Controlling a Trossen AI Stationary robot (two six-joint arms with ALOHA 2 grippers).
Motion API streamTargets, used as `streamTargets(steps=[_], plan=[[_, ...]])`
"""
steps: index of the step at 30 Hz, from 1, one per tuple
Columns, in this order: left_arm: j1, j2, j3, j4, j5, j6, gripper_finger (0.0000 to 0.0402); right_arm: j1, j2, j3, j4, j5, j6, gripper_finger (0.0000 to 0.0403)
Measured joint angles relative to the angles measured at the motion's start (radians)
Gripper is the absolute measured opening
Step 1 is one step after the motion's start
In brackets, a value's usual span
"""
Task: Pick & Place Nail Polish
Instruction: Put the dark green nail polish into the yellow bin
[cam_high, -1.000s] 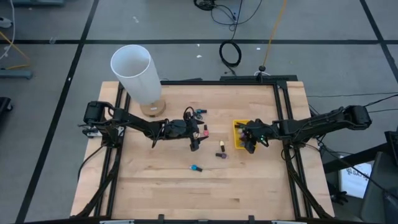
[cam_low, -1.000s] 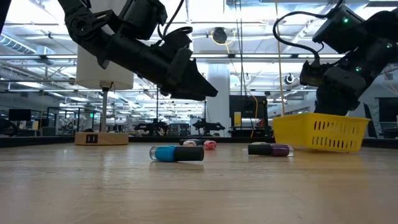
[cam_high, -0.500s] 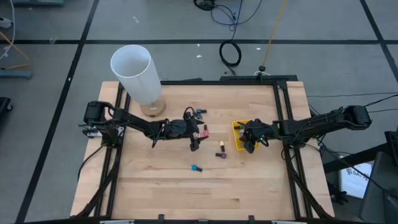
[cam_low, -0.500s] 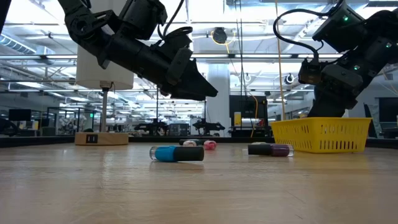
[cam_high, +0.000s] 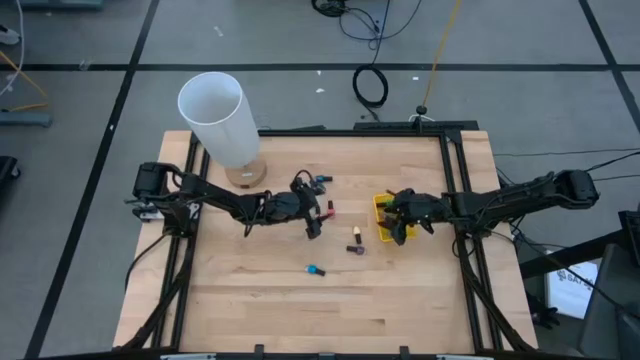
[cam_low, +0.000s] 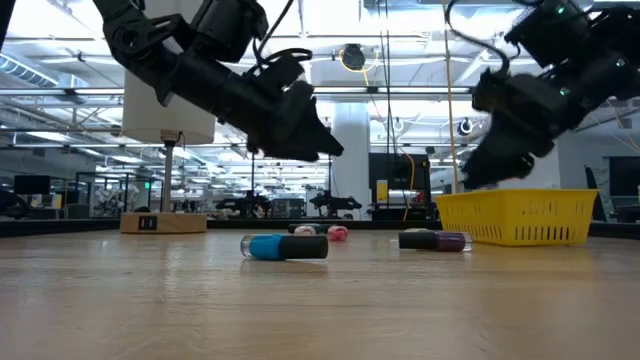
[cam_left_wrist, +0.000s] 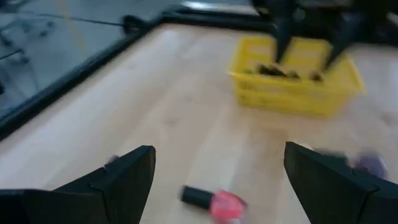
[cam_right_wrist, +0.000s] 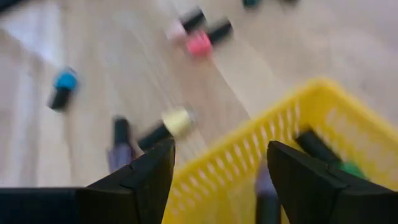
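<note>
Several nail polish bottles lie on their sides on the wooden table: a pink one (cam_high: 328, 210), a yellow one (cam_high: 355, 235), a purple one (cam_high: 355, 249), a teal one (cam_high: 316, 270) and a dark one (cam_high: 320, 182). More bottles, one of them green (cam_right_wrist: 323, 152), lie in the yellow bin (cam_high: 384, 203). My left gripper (cam_high: 312, 224) is open and empty above the table, its fingers wide to either side of the pink bottle (cam_left_wrist: 214, 200). My right gripper (cam_high: 400, 228) is open and empty, just above the bin's rim (cam_low: 520, 200).
A big white cylinder (cam_high: 220, 120) stands on a round wooden base at the table's far left. Black frame rails run along the table's left, right and far edges. Bare wood lies toward the near edge, past the teal bottle (cam_low: 285, 247).
My right gripper has risen out of the yellow bin and now hangs above its rim, tipped more toward the table's middle. The bottles on the table have stayed where they were.
</note>
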Motion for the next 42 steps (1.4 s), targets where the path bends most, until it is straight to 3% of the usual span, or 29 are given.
streamTargets(steps=[11, 15, 22, 29, 35, 42], plan=[[0.097, -0.112, 0.000, -0.313, -0.018, -0.103, 0.0349, 0.002, -0.055, 0.000, 0.351, -0.001, -0.291, 0.0218], [0.179, -0.112, 0.000, -0.390, 0.057, -0.153, 0.0349, 0.002, -0.055, 0.000, 0.412, -0.001, -0.371, 0.0215], [0.274, -0.111, 0.010, -0.396, 0.198, 0.057, 0.0349, 0.002, -0.055, 0.000, 0.426, 0.000, -0.411, 0.0214], [0.310, -0.029, 0.102, -0.413, 0.345, 0.242, 0.0349, 0.002, -0.055, 0.000, 0.426, 0.000, -0.420, 0.0214], [0.315, 0.085, 0.217, -0.572, 0.335, 0.307, 0.0349, 0.002, -0.055, 0.000, 0.425, -0.001, -0.423, 0.0214], [0.316, 0.145, 0.235, -0.586, 0.325, 0.370, 0.0349, 0.002, -0.054, 0.000, 0.411, -0.002, -0.412, 0.0214]])
